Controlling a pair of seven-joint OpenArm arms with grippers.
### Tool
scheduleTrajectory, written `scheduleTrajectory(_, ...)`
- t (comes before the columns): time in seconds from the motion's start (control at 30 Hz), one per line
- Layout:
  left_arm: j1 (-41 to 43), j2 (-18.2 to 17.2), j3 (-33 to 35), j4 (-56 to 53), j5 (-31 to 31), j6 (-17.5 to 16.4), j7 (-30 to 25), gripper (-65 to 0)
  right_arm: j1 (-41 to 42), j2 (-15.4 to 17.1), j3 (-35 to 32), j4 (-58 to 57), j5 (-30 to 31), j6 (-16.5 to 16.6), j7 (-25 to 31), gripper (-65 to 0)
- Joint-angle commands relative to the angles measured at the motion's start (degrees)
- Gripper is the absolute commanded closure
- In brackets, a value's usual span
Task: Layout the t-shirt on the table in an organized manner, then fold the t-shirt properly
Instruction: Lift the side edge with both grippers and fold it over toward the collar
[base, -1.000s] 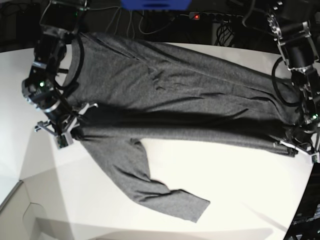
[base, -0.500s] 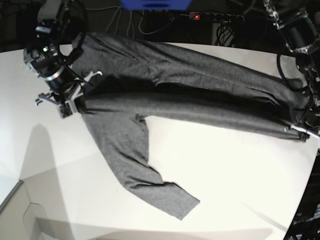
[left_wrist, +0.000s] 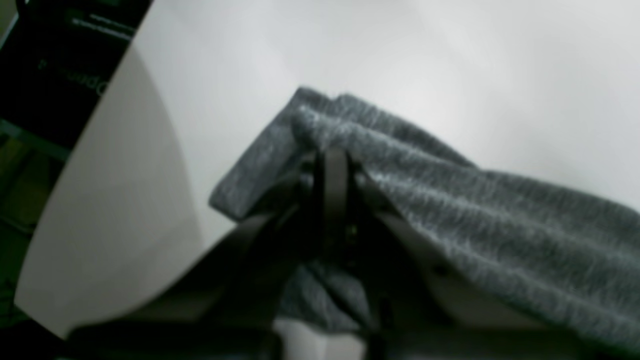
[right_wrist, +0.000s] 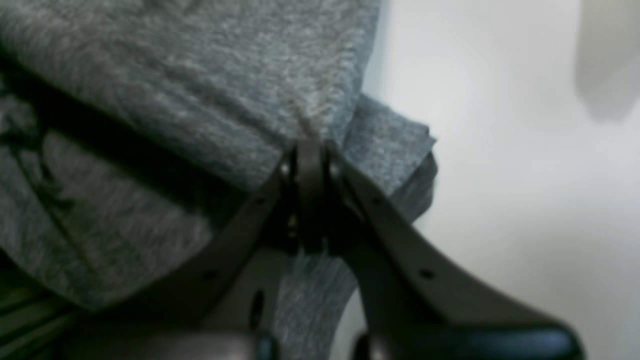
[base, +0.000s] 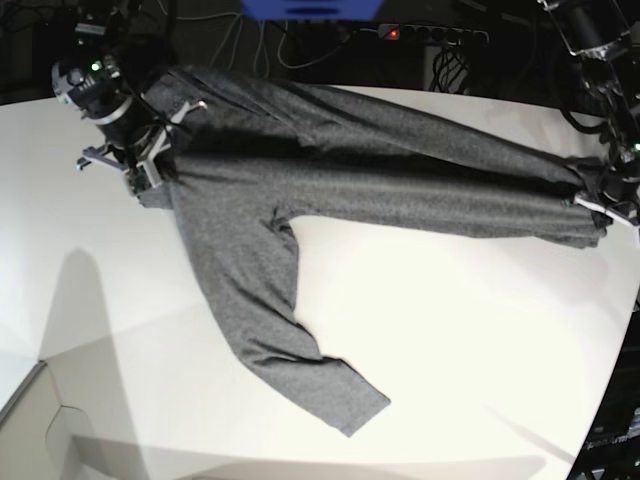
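The dark heather-grey t-shirt (base: 380, 180) is stretched in a band across the far half of the white table (base: 450, 330). One long sleeve (base: 270, 320) trails toward the near edge. My right gripper (base: 135, 170), at the left of the base view, is shut on the shirt's edge (right_wrist: 310, 125), fabric bunched over its fingers. At the right of that view my left gripper (base: 605, 205) is shut on the other end, a folded corner (left_wrist: 300, 120) pinched between its fingers (left_wrist: 334, 175) above the table's curved edge.
Behind the table lies a dark area with cables and a power strip showing a red light (base: 393, 33). A blue object (base: 310, 8) sits at the top centre. The table's curved edge (left_wrist: 85, 165) runs close beside my left gripper.
Both arms have carried the held ends toward the far side of the table. The shirt body has moved up with them and the loose sleeve has slid left and back.
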Motion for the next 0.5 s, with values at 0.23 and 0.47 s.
scheduleTrajectory(0.23,0.16,-1.17,-0.46,1.15,-0.23,0.06,-1.52,-0.2,-0.53,0.47,0.38,0.83,0.78,-0.25,1.33,0.0)
scheduleTrajectory(0.47,0.07,-1.35,-0.54,0.97,-0.23,0.06,-1.52,-0.2,-2.11,1.26,0.2,0.83,0.78,-0.25,1.33,0.0)
